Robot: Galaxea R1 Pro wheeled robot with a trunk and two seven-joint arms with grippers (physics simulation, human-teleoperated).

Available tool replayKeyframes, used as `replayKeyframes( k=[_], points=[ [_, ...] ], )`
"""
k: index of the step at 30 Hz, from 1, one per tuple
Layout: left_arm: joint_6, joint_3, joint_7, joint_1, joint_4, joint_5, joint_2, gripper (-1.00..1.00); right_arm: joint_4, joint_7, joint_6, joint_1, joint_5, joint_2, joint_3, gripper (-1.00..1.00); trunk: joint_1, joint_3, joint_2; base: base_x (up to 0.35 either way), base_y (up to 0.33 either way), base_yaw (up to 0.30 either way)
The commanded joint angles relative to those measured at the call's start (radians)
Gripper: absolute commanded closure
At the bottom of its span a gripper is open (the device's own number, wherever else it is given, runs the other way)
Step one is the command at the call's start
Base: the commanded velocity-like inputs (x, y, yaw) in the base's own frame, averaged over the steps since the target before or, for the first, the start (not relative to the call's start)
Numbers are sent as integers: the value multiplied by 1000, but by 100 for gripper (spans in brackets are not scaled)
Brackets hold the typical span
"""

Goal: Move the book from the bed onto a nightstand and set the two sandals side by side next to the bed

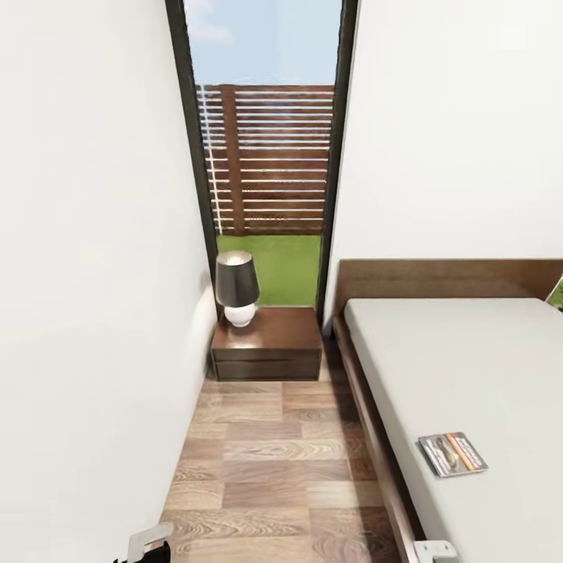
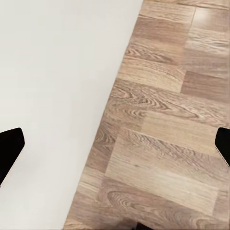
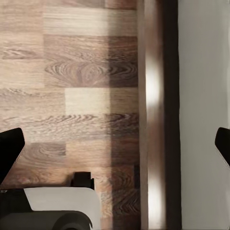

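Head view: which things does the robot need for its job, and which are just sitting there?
For the job:
- book, lying on the bed
- nightstand, by the window
- wood floor beside the bed, for the sandals

Just there:
- lamp on the nightstand
- window
- white wall

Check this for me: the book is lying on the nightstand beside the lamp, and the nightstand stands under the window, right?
Not quite. The head view shows the book lying on the bed, near its edge. The nightstand does stand under the window, but its top carries just the lamp.
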Motion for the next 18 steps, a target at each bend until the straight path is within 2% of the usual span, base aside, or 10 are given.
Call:
replayKeyframes(
  k=[1, 7, 18],
  points=[
    [-2, -9, 5, -1, -1, 8, 1, -100, 2, -2, -4, -1, 10, 0, -8, -100, 1, -2, -2, 314, 85, -123],
    [-2, -9, 5, -1, -1, 8, 1, -100, 2, -2, -4, -1, 10, 0, -8, -100, 1, -2, -2, 314, 92, -185],
    [-2, -8, 5, -1, -1, 8, 1, -100, 2, -2, -4, -1, 10, 0, -8, -100, 1, -2, -2, 305, 115, -254]
  ],
)
